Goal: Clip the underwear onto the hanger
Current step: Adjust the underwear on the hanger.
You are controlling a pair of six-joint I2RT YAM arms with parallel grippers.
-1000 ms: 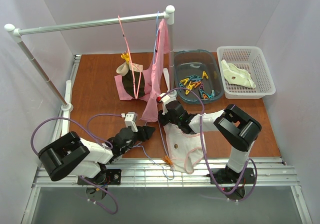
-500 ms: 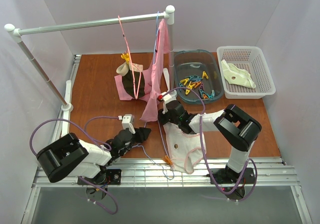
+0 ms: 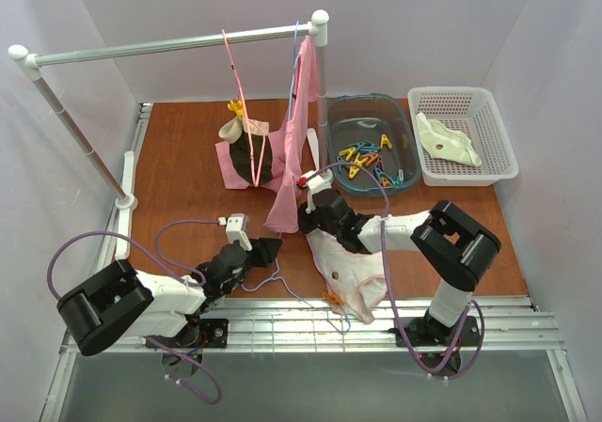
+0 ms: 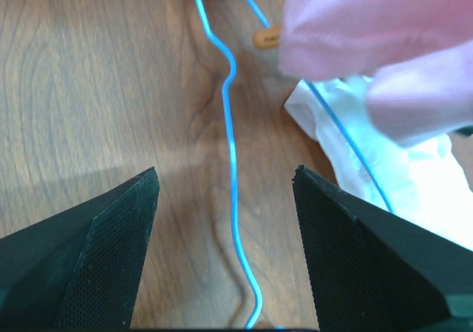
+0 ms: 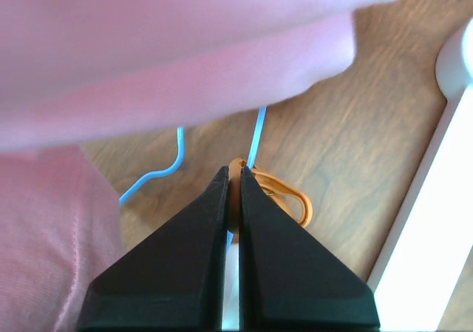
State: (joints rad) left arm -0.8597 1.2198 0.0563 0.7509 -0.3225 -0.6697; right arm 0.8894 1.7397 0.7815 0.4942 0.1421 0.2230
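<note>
Overhead view of a wooden table (image 3: 188, 178) with two robot arms at the bottom of the frame. The underwear (image 3: 353, 270), pale with pink edging, lies flat in the lower centre, just right of the middle. The hanger (image 4: 233, 147), a thin light-blue wire, lies on the wood along its left side.

Compared with a second ago, fabric and wire have swung. Their lower end now sits further right, and the lower clip (image 3: 331, 298) on the fabric's bottom edge has moved with them. The left arm has drawn back toward the lower left.

The right gripper (image 3: 308, 223) sits at the upper edge of the underwear, beneath a pink garment (image 3: 292, 159) hanging from the rail. Its wrist camera shows both fingers pressed together on an orange clip (image 5: 284, 193), with the blue wire just beyond the tips.

The left gripper (image 3: 270, 250) lies low on the table, left of the underwear. In its wrist view the jaws are spread wide and hold nothing — the hanger wire runs up the frame between them, with white fabric at the right.

The shift suggests the right arm is working the upper clip while dragging the pair along. Whether that clip grips both fabric and wire cannot be seen, so the task looks only partly done.
</note>
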